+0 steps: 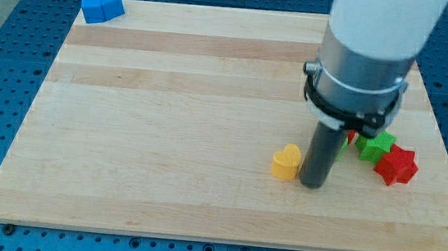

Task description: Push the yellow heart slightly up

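The yellow heart (286, 161) lies on the wooden board (167, 120), right of centre and toward the view's bottom. My tip (312, 183) stands on the board just to the heart's right and slightly lower, very close to it; I cannot tell whether they touch. The arm's white and grey body rises above the rod and hides the board behind it.
A green star (376, 146) and a red star (396, 164) sit together right of the rod, near the board's right edge. A small red piece (348, 140) shows beside the rod, partly hidden. A blue block (102, 7) lies at the board's top left corner.
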Controlling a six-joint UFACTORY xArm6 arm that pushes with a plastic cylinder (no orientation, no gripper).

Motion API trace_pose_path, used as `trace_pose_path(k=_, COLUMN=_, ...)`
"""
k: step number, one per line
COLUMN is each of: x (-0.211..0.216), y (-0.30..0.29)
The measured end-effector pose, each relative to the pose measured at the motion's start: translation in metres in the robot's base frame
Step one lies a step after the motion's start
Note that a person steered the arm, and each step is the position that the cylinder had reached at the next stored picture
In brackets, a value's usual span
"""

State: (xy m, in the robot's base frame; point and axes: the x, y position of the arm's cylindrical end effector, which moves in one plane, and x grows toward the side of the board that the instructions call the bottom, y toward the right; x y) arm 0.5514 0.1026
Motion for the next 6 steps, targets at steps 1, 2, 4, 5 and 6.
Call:
trace_pose_path(k=1, x=0.012, y=-0.013)
trace_pose_path(k=2, x=-0.024, y=-0.048)
trace_pose_path(k=4, x=-0.065, y=-0.082)
trace_pose_path(k=5, x=-0.038, y=-0.089)
trace_pose_path(k=6, x=-0.063, y=-0.074)
